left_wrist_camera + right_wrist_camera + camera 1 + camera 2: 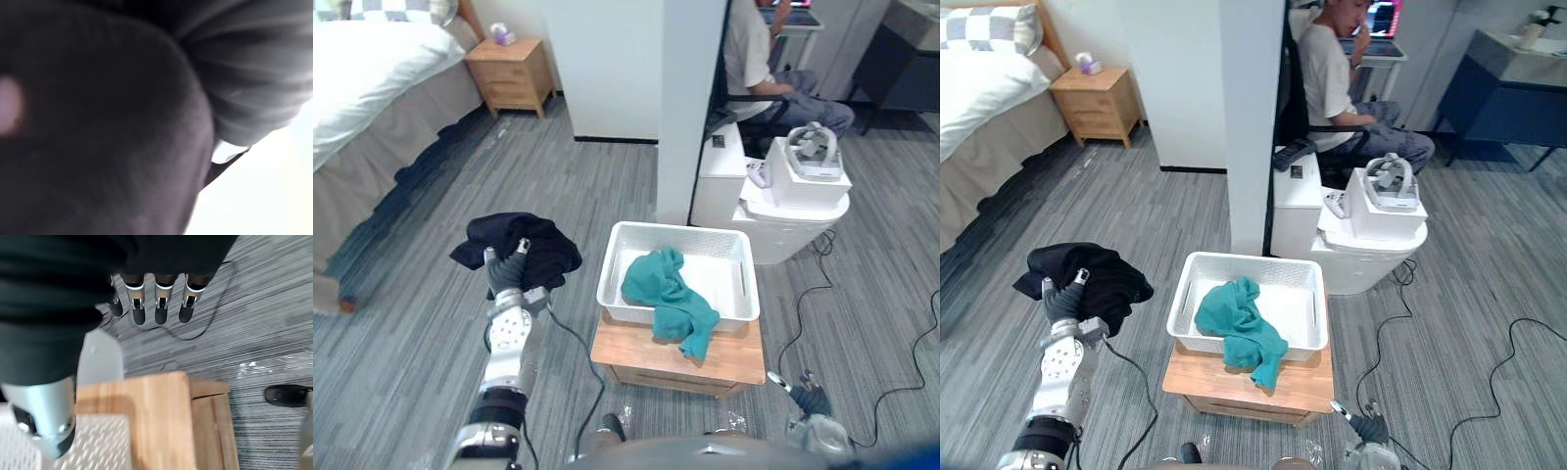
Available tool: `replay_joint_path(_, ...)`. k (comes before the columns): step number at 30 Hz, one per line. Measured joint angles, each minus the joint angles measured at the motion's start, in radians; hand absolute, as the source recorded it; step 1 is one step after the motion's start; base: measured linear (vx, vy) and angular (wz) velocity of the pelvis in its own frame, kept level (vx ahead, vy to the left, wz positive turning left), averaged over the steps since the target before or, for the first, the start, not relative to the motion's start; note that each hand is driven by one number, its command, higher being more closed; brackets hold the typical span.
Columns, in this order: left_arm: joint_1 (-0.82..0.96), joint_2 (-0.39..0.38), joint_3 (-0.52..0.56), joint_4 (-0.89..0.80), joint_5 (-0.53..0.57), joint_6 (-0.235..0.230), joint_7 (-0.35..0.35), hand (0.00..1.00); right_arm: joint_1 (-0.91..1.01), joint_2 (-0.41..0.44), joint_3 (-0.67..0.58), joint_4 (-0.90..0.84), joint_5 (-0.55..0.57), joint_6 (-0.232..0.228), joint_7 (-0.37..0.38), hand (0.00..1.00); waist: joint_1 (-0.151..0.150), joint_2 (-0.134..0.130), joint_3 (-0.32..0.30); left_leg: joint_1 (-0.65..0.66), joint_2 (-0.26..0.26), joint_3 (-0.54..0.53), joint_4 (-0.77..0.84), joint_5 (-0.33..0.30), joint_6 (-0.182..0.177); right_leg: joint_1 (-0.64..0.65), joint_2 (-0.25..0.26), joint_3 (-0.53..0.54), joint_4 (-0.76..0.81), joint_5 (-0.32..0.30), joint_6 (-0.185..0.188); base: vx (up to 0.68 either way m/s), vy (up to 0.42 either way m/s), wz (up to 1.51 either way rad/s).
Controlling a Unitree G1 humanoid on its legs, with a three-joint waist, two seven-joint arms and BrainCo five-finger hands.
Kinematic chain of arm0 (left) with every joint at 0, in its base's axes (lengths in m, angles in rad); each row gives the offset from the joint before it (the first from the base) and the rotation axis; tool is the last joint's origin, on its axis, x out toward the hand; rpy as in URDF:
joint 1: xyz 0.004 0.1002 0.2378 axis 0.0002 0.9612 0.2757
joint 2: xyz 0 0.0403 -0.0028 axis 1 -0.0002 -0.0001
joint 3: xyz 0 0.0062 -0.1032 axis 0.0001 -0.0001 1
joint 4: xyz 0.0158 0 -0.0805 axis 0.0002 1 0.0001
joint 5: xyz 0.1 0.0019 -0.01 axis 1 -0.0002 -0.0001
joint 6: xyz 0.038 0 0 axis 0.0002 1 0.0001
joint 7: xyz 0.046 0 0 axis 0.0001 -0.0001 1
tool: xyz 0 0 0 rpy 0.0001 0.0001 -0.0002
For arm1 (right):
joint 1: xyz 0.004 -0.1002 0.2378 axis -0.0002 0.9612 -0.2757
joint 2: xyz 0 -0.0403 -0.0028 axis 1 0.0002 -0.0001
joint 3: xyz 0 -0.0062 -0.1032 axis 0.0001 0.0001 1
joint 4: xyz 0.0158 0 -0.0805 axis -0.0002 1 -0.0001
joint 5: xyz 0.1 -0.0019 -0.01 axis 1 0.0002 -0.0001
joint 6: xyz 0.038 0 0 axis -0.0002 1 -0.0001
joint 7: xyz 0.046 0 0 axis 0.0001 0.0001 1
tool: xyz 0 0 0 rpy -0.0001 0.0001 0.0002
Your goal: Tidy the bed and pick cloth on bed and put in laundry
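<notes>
Black cloth bunches over the raised left robot hand, left of the basket; its fingers are shut on the cloth. Teal cloth spills over the basket's rim onto the desk. The right robot hand hangs with fingers straight and empty.

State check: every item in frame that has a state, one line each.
left hand: shut on black cloth, raised left of white basket
black cloth: bunched, held up, not in white basket
white basket: upright on wooden table, holds teal cloth
teal cloth: crumpled, one end hanging over the front rim
right hand: open, empty, low beside wooden table
</notes>
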Motion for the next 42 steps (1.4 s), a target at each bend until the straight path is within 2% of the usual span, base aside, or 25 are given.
replay_joint_path(1,-0.022,0.024,0.000,0.005,-0.001,-0.007,-0.025,1.00,0.023,0.000,-0.003,0.022,0.000,-0.009,0.021,0.00,-0.012,-0.003,-0.009,0.003,0.003,0.010,0.000,-0.005,-0.001,0.000,0.000,0.011,0.000,0.000,0.000,0.06,0.007,-0.27)
replay_joint_path(3,-0.047,0.043,-0.001,0.005,0.000,-0.015,-0.050,1.00,0.042,0.002,-0.013,0.043,0.002,-0.014,0.045,0.00,-0.013,-0.005,-0.011,0.016,0.002,0.027,0.000,-0.008,0.001,0.000,0.000,0.026,0.001,0.000,0.000,0.06,0.006,-0.25)
replay_joint_path(5,-0.085,0.048,-0.002,0.005,0.000,-0.018,-0.069,1.00,0.062,0.010,-0.026,0.061,0.013,-0.023,0.073,0.00,-0.015,-0.004,-0.014,0.018,-0.001,0.038,0.000,-0.011,-0.003,-0.001,-0.001,0.036,0.001,-0.001,-0.001,0.06,0.013,-0.21)
replay_joint_path(9,-0.132,0.048,-0.016,-0.023,0.007,-0.010,-0.088,1.00,0.091,0.044,-0.056,0.082,0.022,-0.030,0.128,0.00,-0.042,-0.002,-0.015,0.034,0.000,0.056,0.000,-0.020,-0.013,-0.003,0.003,0.056,0.003,-0.005,-0.009,0.07,-0.002,-0.16)
replay_joint_path(11,-0.138,0.048,-0.052,-0.076,0.048,0.036,-0.072,1.00,0.107,0.065,-0.074,0.107,0.021,-0.041,0.156,0.00,-0.044,0.007,-0.021,0.040,0.006,0.080,0.000,-0.024,-0.020,-0.013,0.009,0.079,0.008,-0.008,-0.013,0.04,-0.022,-0.30)
replay_joint_path(16,-0.176,0.048,-0.087,-0.125,0.096,0.110,-0.062,1.00,0.150,0.089,-0.101,0.127,0.016,-0.062,0.179,0.00,-0.062,0.019,-0.027,0.052,0.025,0.112,0.000,-0.028,-0.025,-0.036,0.028,0.120,0.034,-0.017,-0.028,0.00,-0.041,-0.26)
replay_joint_path(23,-0.191,0.045,-0.164,-0.166,0.096,0.157,-0.089,1.00,0.181,0.085,-0.179,0.156,-0.023,-0.077,0.186,0.00,-0.094,0.027,-0.032,0.063,0.037,0.146,0.000,-0.027,-0.027,-0.055,0.042,0.149,0.048,-0.018,-0.030,-0.04,-0.032,-0.17)
replay_joint_path(29,-0.190,0.041,-0.225,-0.165,0.115,0.228,-0.104,1.00,0.182,0.087,-0.178,0.156,-0.041,-0.078,0.194,0.00,-0.096,0.027,-0.032,0.066,0.035,0.164,0.000,-0.028,-0.027,-0.074,0.042,0.172,0.058,-0.018,-0.029,-0.04,0.000,-0.09)
replay_joint_path(33,-0.185,0.036,-0.294,-0.163,0.131,0.244,-0.143,1.00,0.182,0.087,-0.176,0.156,-0.041,-0.076,0.196,0.00,-0.100,0.025,-0.031,0.054,0.034,0.166,0.000,-0.030,-0.028,-0.087,0.041,0.176,0.058,-0.018,-0.029,0.00,0.000,-0.01)
replay_joint_path(38,-0.145,-0.004,-0.372,-0.138,0.132,0.283,-0.163,1.00,0.168,0.087,-0.124,0.152,-0.040,-0.053,0.194,0.00,-0.105,0.024,-0.029,0.010,0.034,0.194,0.001,-0.030,-0.028,-0.142,0.044,0.202,0.072,-0.016,-0.025,0.03,-0.001,-0.13)
replay_joint_path(42,-0.121,-0.046,-0.420,-0.077,0.133,0.306,-0.159,1.00,0.160,0.088,-0.067,0.121,-0.037,-0.036,0.193,0.00,-0.114,0.012,-0.020,-0.044,0.044,0.215,0.001,-0.030,-0.028,-0.204,0.046,0.234,0.077,-0.005,-0.023,0.02,0.015,-0.17)
